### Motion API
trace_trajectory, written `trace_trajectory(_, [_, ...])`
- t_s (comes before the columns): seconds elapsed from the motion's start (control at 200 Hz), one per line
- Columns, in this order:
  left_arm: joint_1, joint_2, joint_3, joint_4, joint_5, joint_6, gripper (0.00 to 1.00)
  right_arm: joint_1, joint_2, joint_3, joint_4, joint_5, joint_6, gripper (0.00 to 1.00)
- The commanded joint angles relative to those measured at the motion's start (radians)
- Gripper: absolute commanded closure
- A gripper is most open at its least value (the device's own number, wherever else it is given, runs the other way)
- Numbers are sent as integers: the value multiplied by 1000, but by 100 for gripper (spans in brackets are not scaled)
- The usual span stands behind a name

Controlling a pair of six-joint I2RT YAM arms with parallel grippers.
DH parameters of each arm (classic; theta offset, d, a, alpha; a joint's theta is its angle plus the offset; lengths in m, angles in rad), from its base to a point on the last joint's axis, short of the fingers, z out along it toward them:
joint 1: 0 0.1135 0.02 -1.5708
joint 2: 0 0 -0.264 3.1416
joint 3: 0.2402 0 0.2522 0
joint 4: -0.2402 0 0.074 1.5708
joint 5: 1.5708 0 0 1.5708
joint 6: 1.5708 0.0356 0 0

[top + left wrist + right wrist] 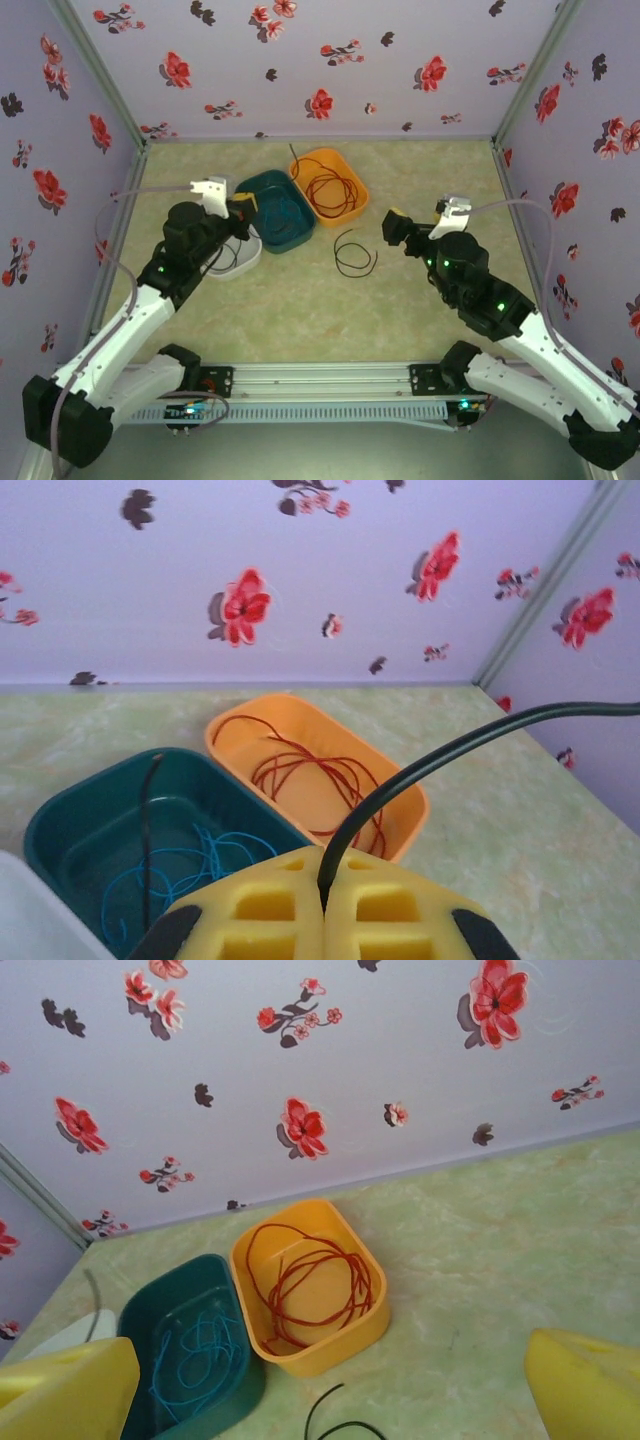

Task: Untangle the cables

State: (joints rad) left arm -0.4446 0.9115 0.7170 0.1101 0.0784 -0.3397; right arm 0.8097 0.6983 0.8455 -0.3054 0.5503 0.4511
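Floral-papered walls close in a green marbled table (300,310). On the left, the left gripper (325,905) has its yellow fingers pressed together on a black cable (430,761), which springs up from the pinch and sweeps off to the right. Just beside it sits a white tray (248,262). Next comes a teal tub (90,792) with a blue cable (190,865) coiled inside, then an orange tub (335,1352) holding a red cable (300,1278). A black loop (340,262) lies on the bare table beyond. The right gripper (320,1395) hangs near it, fingers spread wide with nothing between them.

My worry is the pinched strand. It looks stiff and springy, so a pull could drag it across the tubs, snag a rim, or flick it in among the sorted colours.

I can't tell whether the held cable and the loop are one wire, because its far run leaves the left wrist view. A dark strand in the teal tub is too faint to name.
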Motion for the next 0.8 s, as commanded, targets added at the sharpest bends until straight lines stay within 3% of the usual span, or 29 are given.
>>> trace_trajectory(0.0, [53, -40, -71, 94, -15, -95, 100, -5, 20, 5, -15, 35, -14, 1])
trace_trajectory(0.41, [193, -123, -279, 88, -59, -250, 100, -9, 104, 24, -8, 15, -6, 1])
trace_trajectory(0.795, [336, -23, -294, -89, -60, -306, 100, -18, 131, 18, -4, -15, 10, 1])
